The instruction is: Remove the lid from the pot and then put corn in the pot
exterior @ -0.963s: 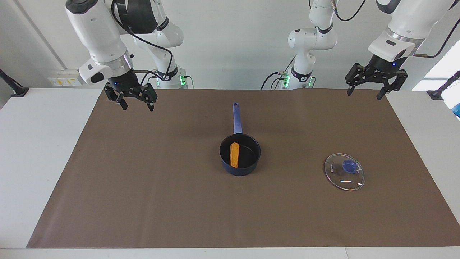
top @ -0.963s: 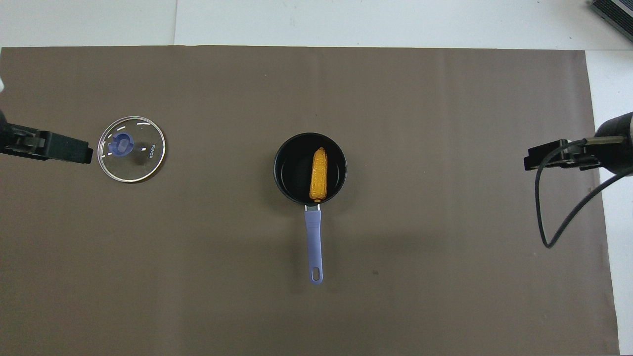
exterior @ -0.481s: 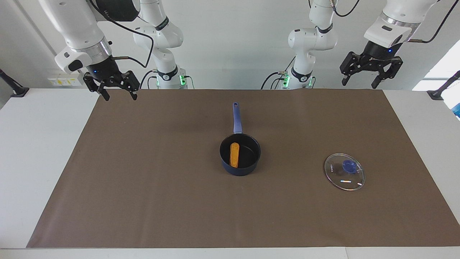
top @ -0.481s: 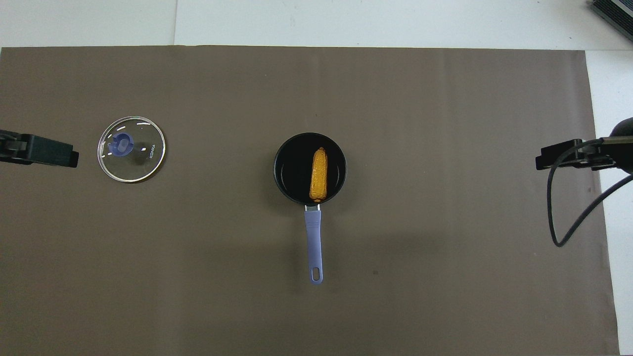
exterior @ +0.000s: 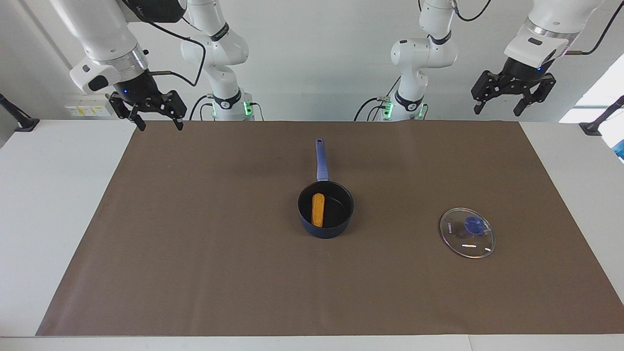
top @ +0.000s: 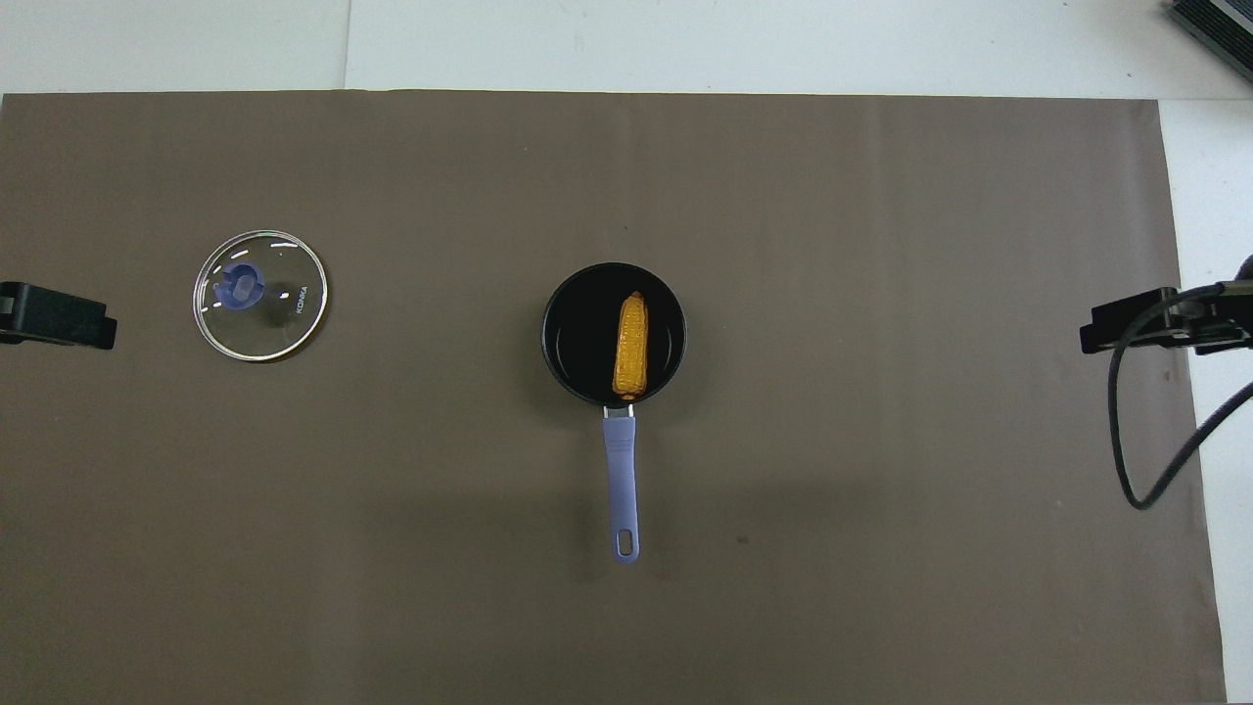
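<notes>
Since a second ago both arms have moved out toward the table's ends, while the pot, the corn and the lid have not shifted. The bumpy orange-yellow corn lies lengthwise in the dark navy pot at the middle of the brown mat, its pale blue handle pointing toward the robots, and the clear glass lid with its blue knob rests flat toward the left arm's end, wide bare mat all around both. The left gripper hangs spread and empty over the middle of the mat's edge at its own end, the right gripper likewise spread and empty over the middle of the edge at its end, both well apart from pot and lid.
</notes>
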Robot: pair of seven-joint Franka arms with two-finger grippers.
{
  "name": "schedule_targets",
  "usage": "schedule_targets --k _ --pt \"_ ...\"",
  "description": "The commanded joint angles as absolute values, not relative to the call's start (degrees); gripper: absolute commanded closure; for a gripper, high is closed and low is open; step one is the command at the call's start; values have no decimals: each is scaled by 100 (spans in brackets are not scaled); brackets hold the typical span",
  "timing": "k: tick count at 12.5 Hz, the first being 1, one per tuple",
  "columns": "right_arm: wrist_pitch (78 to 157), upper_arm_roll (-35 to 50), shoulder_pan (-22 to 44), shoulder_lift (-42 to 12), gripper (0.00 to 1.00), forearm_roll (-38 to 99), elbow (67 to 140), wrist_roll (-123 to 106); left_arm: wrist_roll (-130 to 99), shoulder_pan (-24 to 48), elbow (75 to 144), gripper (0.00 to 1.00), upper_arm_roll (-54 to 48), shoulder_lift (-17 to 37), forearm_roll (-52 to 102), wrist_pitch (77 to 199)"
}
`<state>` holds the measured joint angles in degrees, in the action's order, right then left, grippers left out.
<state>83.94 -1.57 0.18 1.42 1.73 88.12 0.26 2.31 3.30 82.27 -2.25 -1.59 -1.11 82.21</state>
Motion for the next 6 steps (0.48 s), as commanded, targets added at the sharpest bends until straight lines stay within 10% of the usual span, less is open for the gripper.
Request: schedule_targets --k 1,6 --pt "8121 -132 -44 290 0 88 8701 -141 150 290 8420 0 -264 -351 -237 8104" --pt "8069 -114 -44 431 0 70 8719 -158 184 299 8420 0 -272 -369 -229 8112"
